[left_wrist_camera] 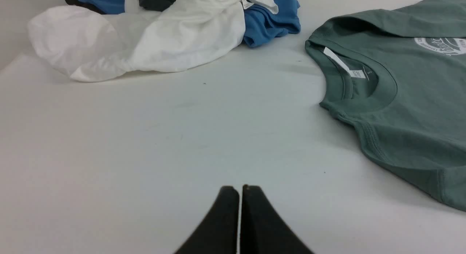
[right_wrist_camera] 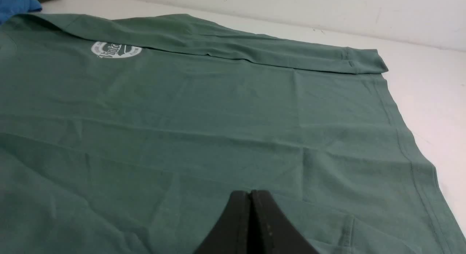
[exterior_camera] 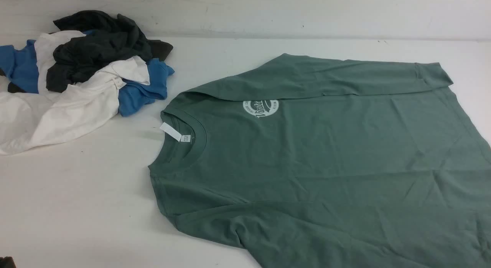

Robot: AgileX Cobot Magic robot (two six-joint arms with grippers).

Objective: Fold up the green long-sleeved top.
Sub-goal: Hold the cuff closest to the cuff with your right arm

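The top (exterior_camera: 326,156) is seen in the front view spread flat on the worktop (exterior_camera: 96,206), chest up, with its collar (exterior_camera: 180,145) toward the robot's left. The far sleeve (exterior_camera: 326,76) is laid over the body along the far edge. The near edge is cut off by the frame, so the lie of the near sleeve cannot be told. A pile (exterior_camera: 84,68) of other clothes sits near the collar but apart from it. No claw is shown here.

In the left wrist view the left claw (left_wrist_camera: 240,190) is seen clenched on nothing, over bare worktop and apart from the collar. Were it driven into the cloth while clenched, the shoulder would likely be pushed and bunched rather than picked up. A reach carried too far could also catch the pile.

In the right wrist view the right claw (right_wrist_camera: 250,194) is likewise clenched and empty, above the body; the cloth is not touched. A pinch taken here in mid-cloth would probably lift only the upper layer. Should the cloth be dragged, the laid sleeve could be pulled off and that fold undone. Uneven lifting by the two arms would be expected to skew the crease.
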